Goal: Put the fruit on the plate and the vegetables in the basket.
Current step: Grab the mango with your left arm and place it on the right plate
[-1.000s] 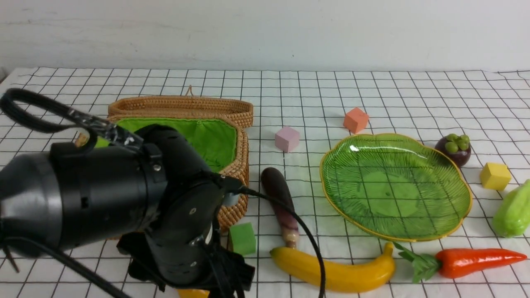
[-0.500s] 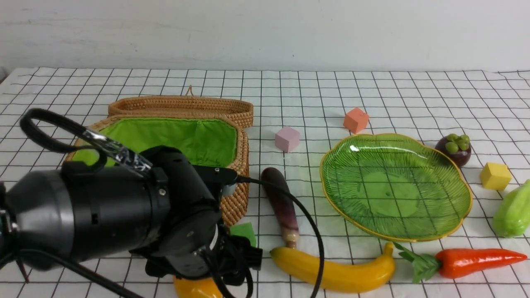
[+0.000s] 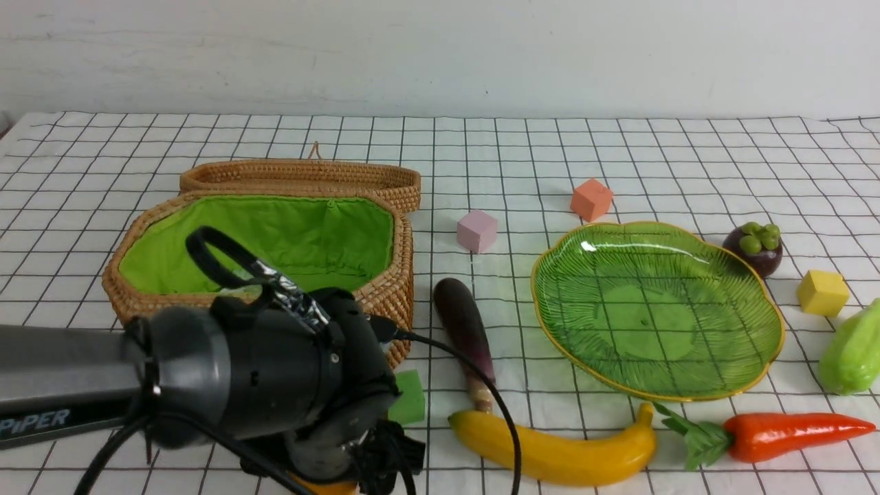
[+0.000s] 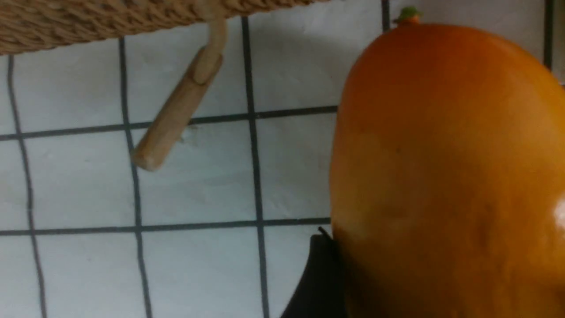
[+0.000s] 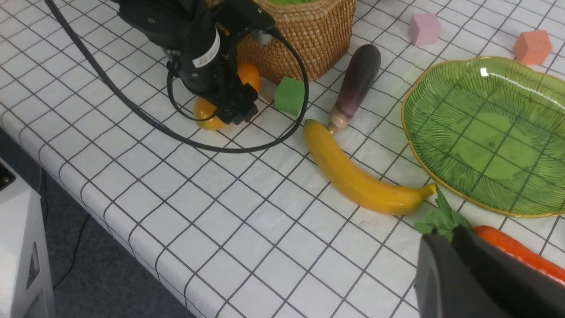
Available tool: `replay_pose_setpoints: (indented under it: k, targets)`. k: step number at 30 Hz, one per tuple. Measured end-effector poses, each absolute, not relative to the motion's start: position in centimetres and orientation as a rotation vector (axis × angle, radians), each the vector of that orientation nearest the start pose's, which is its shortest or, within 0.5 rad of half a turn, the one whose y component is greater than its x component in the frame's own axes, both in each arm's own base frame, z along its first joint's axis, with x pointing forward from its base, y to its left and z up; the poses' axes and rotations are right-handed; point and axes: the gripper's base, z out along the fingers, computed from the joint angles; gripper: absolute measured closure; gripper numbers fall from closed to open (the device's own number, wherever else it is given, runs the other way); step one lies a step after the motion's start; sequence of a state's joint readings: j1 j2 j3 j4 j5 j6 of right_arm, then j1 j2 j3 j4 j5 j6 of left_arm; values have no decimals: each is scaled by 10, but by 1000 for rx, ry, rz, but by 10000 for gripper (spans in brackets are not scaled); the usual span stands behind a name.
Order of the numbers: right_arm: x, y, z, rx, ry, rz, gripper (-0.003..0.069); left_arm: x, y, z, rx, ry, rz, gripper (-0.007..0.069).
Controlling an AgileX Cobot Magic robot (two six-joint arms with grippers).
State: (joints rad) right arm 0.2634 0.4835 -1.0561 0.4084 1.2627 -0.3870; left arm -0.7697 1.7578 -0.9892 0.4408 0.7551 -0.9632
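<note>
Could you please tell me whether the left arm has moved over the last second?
Yes: the left arm has sunk lower in front of the basket, whose green lining it partly covered before.

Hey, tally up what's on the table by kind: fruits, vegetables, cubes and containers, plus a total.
Fruits: 3 (mango, banana, mangosteen)
Vegetables: 3 (eggplant, carrot, gourd)
Cubes: 4 (pink cube, orange cube, yellow cube, green cube)
Containers: 2 (basket, plate)
Total: 12
</note>
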Motion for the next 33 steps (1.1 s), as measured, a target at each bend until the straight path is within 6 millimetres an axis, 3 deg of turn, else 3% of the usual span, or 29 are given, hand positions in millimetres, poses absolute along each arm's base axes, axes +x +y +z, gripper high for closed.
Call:
replay_pose_setpoints:
  k: [4,7,15,17,21,22,24,26,30,31,32,33]
  targets:
    - [13,39,414,-762,1988,420,601,245,-201,164,153,2809,152,44]
    - [13,39,414,-763,1987,419,600,244,-200,163,148,2822,176,95]
    - [13,39,414,-763,1986,420,600,237,-191,168,131,2864,292,95]
    - [13,39,414,-763,1986,420,600,233,-190,176,141,2860,300,95]
    - [13,39,414,-763,1986,420,600,198,-194,228,342,2821,173,95]
    - [13,39,414,-761,1987,421,600,196,-195,228,346,2825,168,95]
    - [13,39,413,-742,1996,430,599,173,-205,253,609,2738,-16,95]
    - [15,38,414,-685,2009,432,595,167,-215,264,797,2600,-158,95]
    - [21,33,419,-518,1996,419,591,183,-235,279,904,2373,-325,95]
    - [25,30,421,-432,1987,408,589,199,-246,282,919,2320,-353,95]
    - [25,29,421,-423,1986,407,589,200,-248,282,926,2317,-354,95]
    - [27,26,422,-359,1982,393,590,223,-264,285,955,2265,-361,95]
